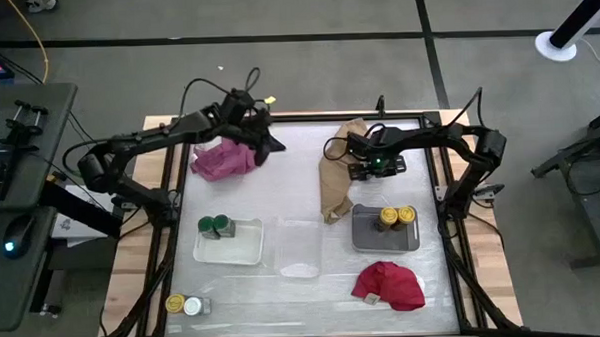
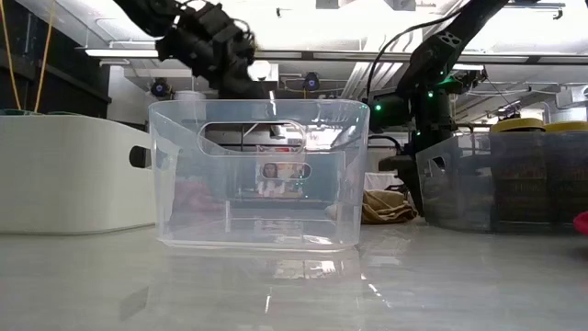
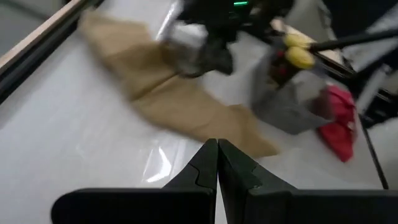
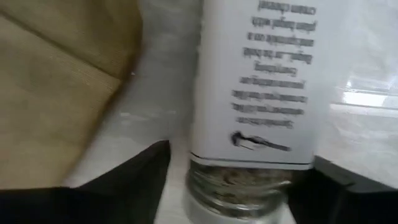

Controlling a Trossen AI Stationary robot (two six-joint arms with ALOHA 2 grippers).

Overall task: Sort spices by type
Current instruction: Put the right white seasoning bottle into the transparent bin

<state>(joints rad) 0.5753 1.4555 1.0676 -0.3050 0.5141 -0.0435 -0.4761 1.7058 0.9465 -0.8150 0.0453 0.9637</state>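
A clear spice jar with a white label [image 4: 255,93] lies on its side on the table beside the tan cloth [image 1: 333,187]. My right gripper [image 4: 239,186] points down over it, open, one finger on each side of the jar's clear end. The gripper hides this jar in the high view. My left gripper [image 1: 269,142] hovers shut and empty by the pink cloth [image 1: 225,158]. Two green-lidded jars [image 1: 217,226] stand in the white tray [image 1: 238,251]. Two yellow-lidded jars [image 1: 397,216] stand in the grey tray [image 1: 377,238]. A yellow-lidded jar [image 1: 175,304] and a white-lidded jar [image 1: 193,306] stand at the near left. My right gripper straddles the jar's clear end [image 4: 236,180] from above, fingers across the jar. A gap shows between one finger [image 4: 146,177] and the glass. The other finger [image 4: 339,183] borders the jar; whether it touches I cannot tell. The jar lies on the table.
A clear tray [image 1: 298,251] sits between the white and grey trays. A red cloth [image 1: 389,285] lies at the near right. The dark frame rails run along the table's edges.
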